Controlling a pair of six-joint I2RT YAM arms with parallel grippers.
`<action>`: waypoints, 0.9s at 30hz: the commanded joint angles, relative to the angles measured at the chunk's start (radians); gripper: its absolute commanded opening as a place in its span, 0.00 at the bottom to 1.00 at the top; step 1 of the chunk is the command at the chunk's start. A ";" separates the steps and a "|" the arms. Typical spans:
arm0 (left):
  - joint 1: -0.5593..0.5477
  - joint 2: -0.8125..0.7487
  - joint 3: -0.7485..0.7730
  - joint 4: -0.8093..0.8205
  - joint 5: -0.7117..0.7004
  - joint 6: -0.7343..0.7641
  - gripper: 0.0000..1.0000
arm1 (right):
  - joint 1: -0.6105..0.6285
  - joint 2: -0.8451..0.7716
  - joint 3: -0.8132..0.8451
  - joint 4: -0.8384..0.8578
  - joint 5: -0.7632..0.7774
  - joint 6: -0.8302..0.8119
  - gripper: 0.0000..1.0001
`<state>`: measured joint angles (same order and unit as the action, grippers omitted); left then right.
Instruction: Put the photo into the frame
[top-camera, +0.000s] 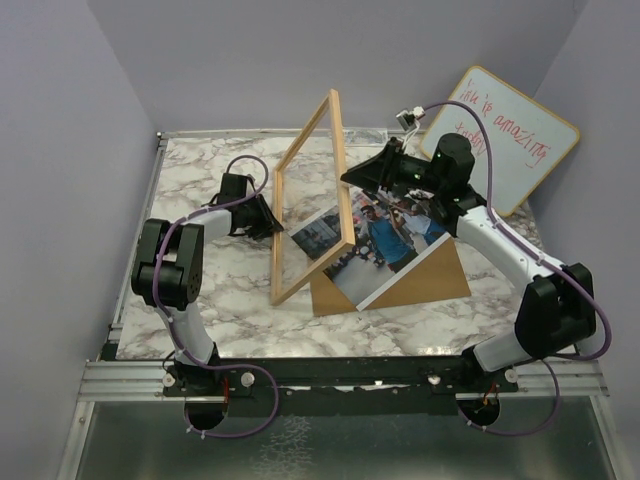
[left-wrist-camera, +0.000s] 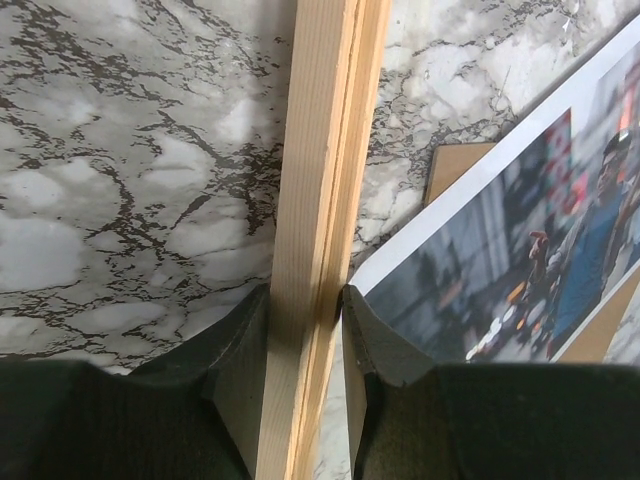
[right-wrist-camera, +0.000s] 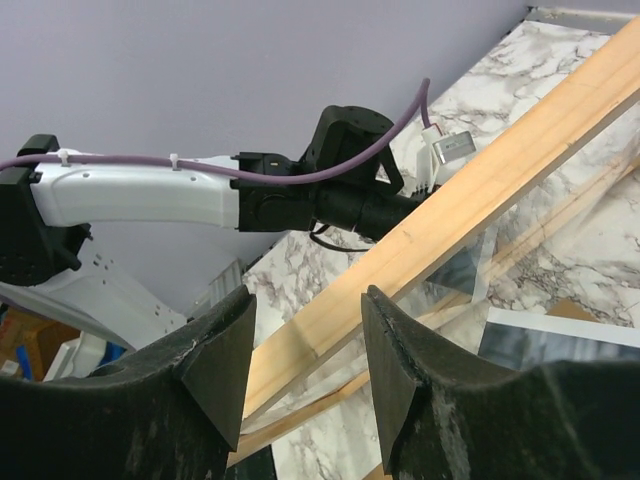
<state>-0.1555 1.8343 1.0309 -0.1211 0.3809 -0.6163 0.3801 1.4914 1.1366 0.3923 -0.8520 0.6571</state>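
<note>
The frame (top-camera: 338, 150), thin light wood with a clear pane, stands tilted on one edge on the marble table. My left gripper (top-camera: 272, 215) is shut on its left bar; in the left wrist view the jaws (left-wrist-camera: 305, 300) squeeze the wooden bar (left-wrist-camera: 310, 150). The photo (top-camera: 375, 240), white-bordered with a man in blue, lies on a brown backing board (top-camera: 430, 280) just right of the frame. It also shows in the left wrist view (left-wrist-camera: 520, 250). My right gripper (top-camera: 350, 178) is open at the frame's upper right bar, and the bar (right-wrist-camera: 480, 190) runs past the gap between its jaws (right-wrist-camera: 305, 320).
A whiteboard (top-camera: 510, 135) with red writing leans at the back right corner. Purple walls close in the table on the left, back and right. A metal rail (top-camera: 340, 375) runs along the near edge. My left arm (right-wrist-camera: 300, 190) shows beyond the frame in the right wrist view.
</note>
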 joint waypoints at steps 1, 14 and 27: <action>-0.067 0.041 -0.032 -0.113 -0.049 0.034 0.29 | 0.060 0.090 0.000 -0.250 0.038 -0.017 0.52; -0.067 -0.020 -0.008 -0.211 -0.209 0.082 0.27 | 0.134 0.170 0.173 -0.457 0.161 -0.065 0.52; -0.066 0.028 0.029 -0.239 -0.216 0.123 0.00 | 0.169 0.198 0.217 -0.513 0.264 -0.050 0.45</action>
<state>-0.1917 1.8011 1.0634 -0.2245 0.1707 -0.5385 0.5014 1.6093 1.4059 0.1143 -0.6491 0.6033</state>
